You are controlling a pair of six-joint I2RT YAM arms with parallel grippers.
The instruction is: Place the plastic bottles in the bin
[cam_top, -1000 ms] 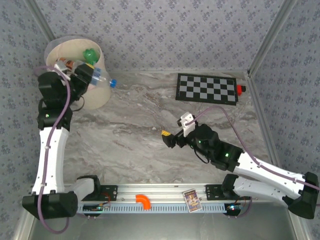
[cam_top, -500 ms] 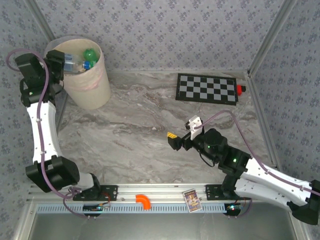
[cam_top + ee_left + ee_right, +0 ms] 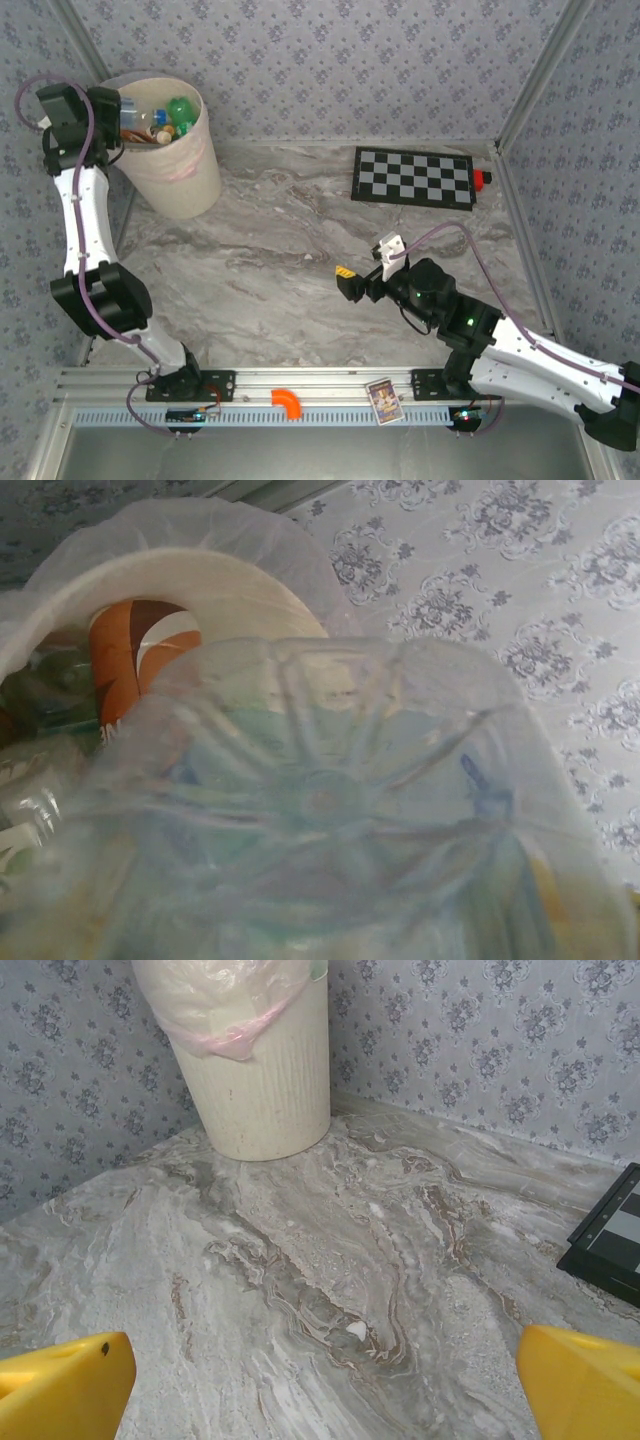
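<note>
left gripper over bin at 10 o'clock, clear bottle pointing in, can't tell if gripped; right gripper open

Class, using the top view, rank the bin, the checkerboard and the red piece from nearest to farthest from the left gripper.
1. bin, far left corner; the left gripper is over its rim.
2. checkerboard, far side, right of centre.
3. red piece, at the checkerboard's right end.
</note>
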